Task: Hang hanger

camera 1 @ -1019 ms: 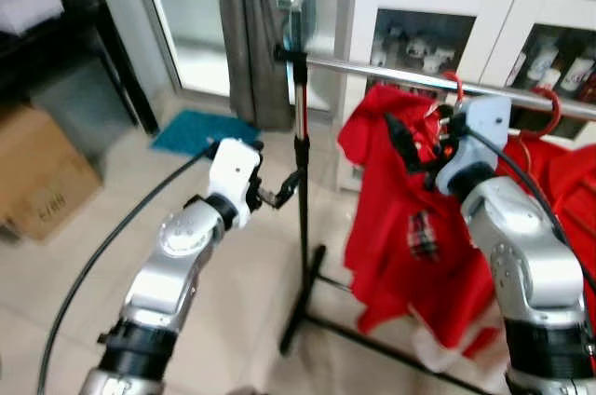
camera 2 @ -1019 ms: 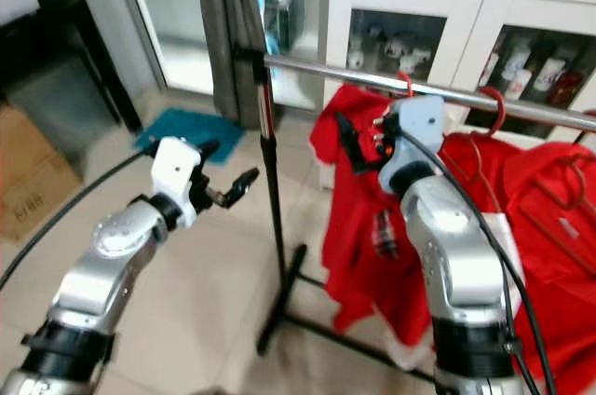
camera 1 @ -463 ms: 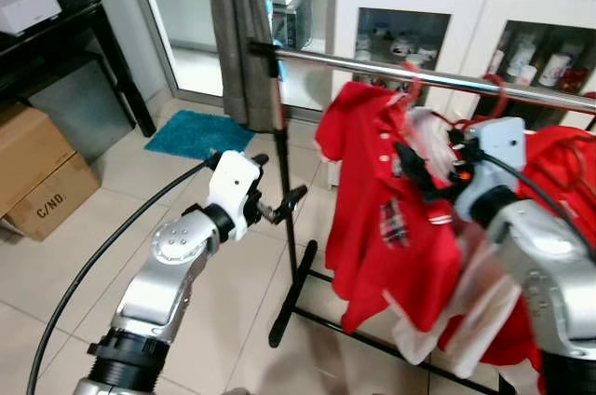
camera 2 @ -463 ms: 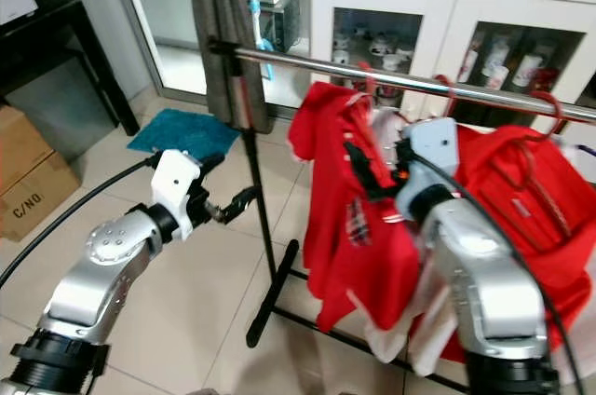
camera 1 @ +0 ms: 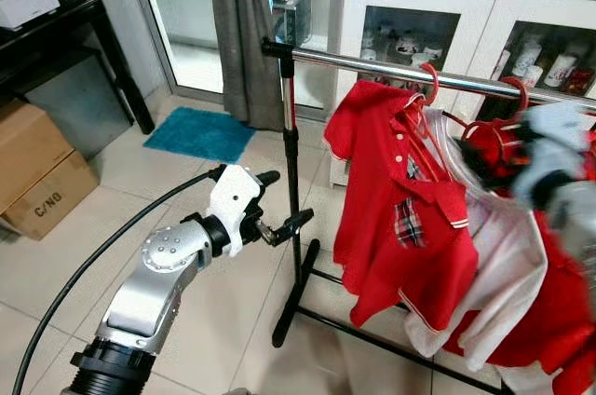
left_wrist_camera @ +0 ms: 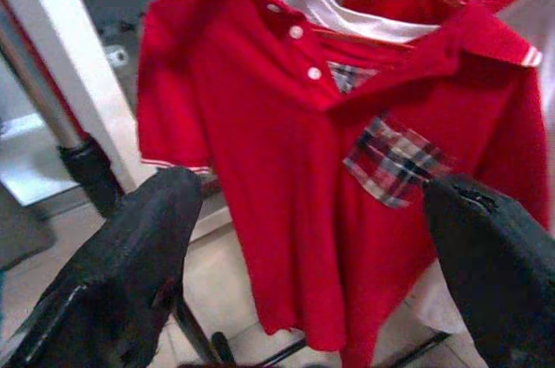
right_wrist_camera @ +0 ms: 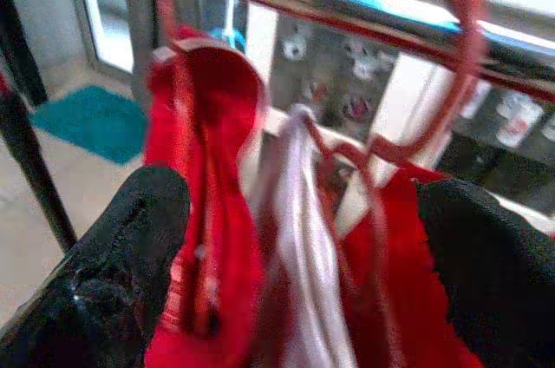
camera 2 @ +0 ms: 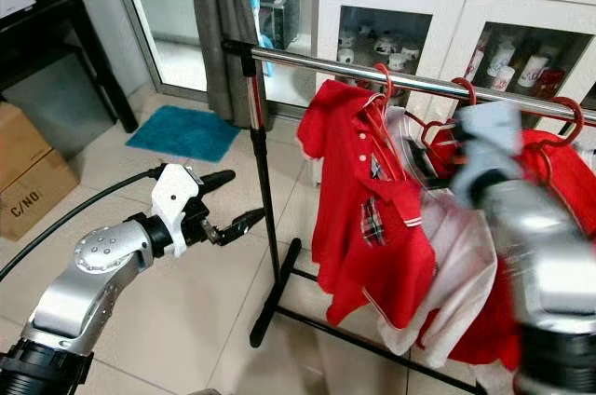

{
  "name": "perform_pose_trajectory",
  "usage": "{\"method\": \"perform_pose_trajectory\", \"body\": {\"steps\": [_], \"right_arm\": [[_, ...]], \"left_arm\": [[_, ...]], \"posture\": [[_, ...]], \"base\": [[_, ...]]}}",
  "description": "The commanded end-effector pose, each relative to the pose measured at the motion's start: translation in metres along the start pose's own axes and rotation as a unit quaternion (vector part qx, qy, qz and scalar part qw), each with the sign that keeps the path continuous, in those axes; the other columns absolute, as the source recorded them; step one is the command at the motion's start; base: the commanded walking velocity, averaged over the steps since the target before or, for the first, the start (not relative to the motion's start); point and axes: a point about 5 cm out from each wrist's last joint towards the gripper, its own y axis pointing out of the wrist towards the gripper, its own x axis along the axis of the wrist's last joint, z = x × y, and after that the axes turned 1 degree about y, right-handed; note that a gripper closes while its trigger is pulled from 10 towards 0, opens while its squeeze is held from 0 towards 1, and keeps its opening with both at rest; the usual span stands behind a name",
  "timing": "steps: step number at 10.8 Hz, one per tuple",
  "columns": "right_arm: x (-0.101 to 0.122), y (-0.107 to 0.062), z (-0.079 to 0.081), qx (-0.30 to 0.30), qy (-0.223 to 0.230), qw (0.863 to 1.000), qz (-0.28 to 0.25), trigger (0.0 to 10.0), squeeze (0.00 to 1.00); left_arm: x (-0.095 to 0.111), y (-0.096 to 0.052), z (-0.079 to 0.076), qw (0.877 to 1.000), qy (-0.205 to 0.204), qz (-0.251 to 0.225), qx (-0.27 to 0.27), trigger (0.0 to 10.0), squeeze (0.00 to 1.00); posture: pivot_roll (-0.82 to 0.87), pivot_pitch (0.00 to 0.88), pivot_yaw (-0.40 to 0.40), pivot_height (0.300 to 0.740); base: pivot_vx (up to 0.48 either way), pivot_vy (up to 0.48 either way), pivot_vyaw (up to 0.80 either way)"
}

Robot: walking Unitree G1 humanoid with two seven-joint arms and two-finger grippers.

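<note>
Your red hanger [camera 1: 429, 88] hangs hooked on the metal rail [camera 1: 391, 67], carrying a red polo shirt [camera 1: 396, 209] beside other red and white clothes. Your right hand [right_wrist_camera: 295, 238], blurred in the head views, hovers at the rail with fingers spread and empty. Your left hand [camera 1: 284, 204] waits released near the rack's upright post [camera 1: 291, 153].

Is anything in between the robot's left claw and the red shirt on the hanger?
Nothing visible. The left gripper is open and points toward the red polo shirt, which already hangs by its red hanger on the rail. The rack's upright pole stands just past the fingertips in the head views; the wrist view looks straight at the shirt.
</note>
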Motion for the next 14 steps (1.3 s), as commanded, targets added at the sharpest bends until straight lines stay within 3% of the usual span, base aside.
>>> {"method": "perform_pose_trajectory", "body": {"steps": [1,3,4,5,6,7,10,14], "right_arm": [[0.000,-0.001,-0.005,-0.003,0.007,1.000,0.006,10.0,0.00],[-0.015,0.009,-0.023,0.004,0.021,0.998,0.055,10.0,0.00],[-0.016,0.018,-0.024,0.019,0.032,0.998,0.046,10.0,0.00],[-0.018,0.026,-0.029,0.019,0.026,0.999,0.044,4.0,0.00],[-0.017,0.036,-0.035,0.019,0.026,0.999,0.042,0.9,0.00],[-0.015,0.040,-0.038,0.022,0.025,0.999,0.042,0.0,0.00],[-0.014,0.062,-0.040,0.048,-0.003,0.997,0.061,0.0,0.00],[-0.015,0.073,-0.044,0.042,0.004,0.996,0.081,0.0,0.00]], "left_arm": [[0.003,0.000,-0.002,1.000,0.006,0.000,-0.011,10.0,0.53],[0.011,-0.001,-0.008,0.998,0.022,0.003,-0.055,10.0,0.54],[0.021,0.001,-0.010,0.997,0.027,-0.004,-0.078,10.0,0.54],[0.027,0.004,-0.011,0.995,0.035,-0.011,-0.090,10.0,0.53],[0.031,0.006,-0.013,0.994,0.037,-0.009,-0.102,10.0,0.54],[0.029,0.005,-0.014,0.994,0.035,-0.002,-0.107,10.0,0.53],[0.028,0.005,-0.015,0.993,0.029,0.007,-0.114,10.0,0.54],[0.028,0.004,-0.016,0.993,0.027,0.007,-0.114,10.0,0.54]], "posture": [[-0.13,0.000,0.046,0.740],[-0.15,0.000,0.053,0.740],[-0.15,0.000,0.055,0.740],[-0.15,0.000,0.051,0.740],[-0.15,0.000,0.050,0.740],[-0.15,0.000,0.049,0.740],[-0.15,0.000,0.048,0.740],[-0.15,0.000,0.042,0.740]], "base": [[0.000,0.000,0.00],[0.000,0.000,0.00],[0.000,0.000,0.00],[0.000,0.000,0.00],[0.000,0.000,0.00],[0.000,0.000,0.00],[0.000,0.000,0.00],[0.000,0.000,0.00]]}}
